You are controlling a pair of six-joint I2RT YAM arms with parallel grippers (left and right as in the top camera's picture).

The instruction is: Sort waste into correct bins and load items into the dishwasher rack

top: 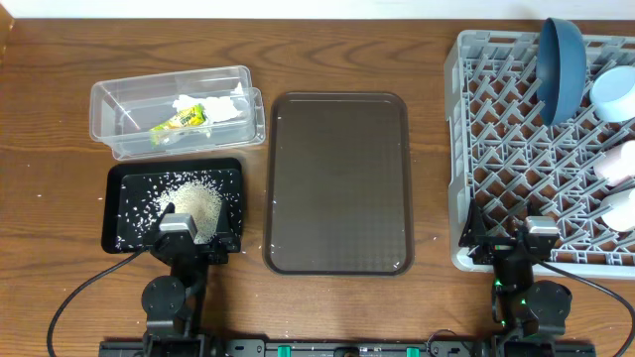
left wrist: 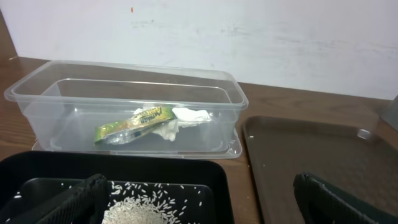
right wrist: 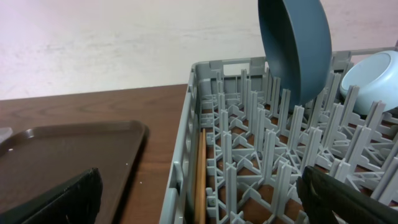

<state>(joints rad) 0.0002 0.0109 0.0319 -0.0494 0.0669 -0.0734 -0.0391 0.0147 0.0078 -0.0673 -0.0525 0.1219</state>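
Since wrapper [left wrist: 134,123] and tissue [left wrist: 186,116] lie in the clear tub [left wrist: 37,109], rice [top: 198,203] in the black tray [top: 109,213], plate [top: 561,59] in the rack [top: 496,139], my left claw [left wrist: 199,199] and right claw [right wrist: 199,199], gaping empty, should stay still.

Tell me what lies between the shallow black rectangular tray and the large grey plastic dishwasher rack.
A brown rectangular serving tray lies flat between the black tray and the rack, touching neither; the overhead view shows it.

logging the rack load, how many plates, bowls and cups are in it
dark-blue plate: 1
pale-blue bowl: 1
cups: 2, both white
total: 4, all in the dishwasher rack
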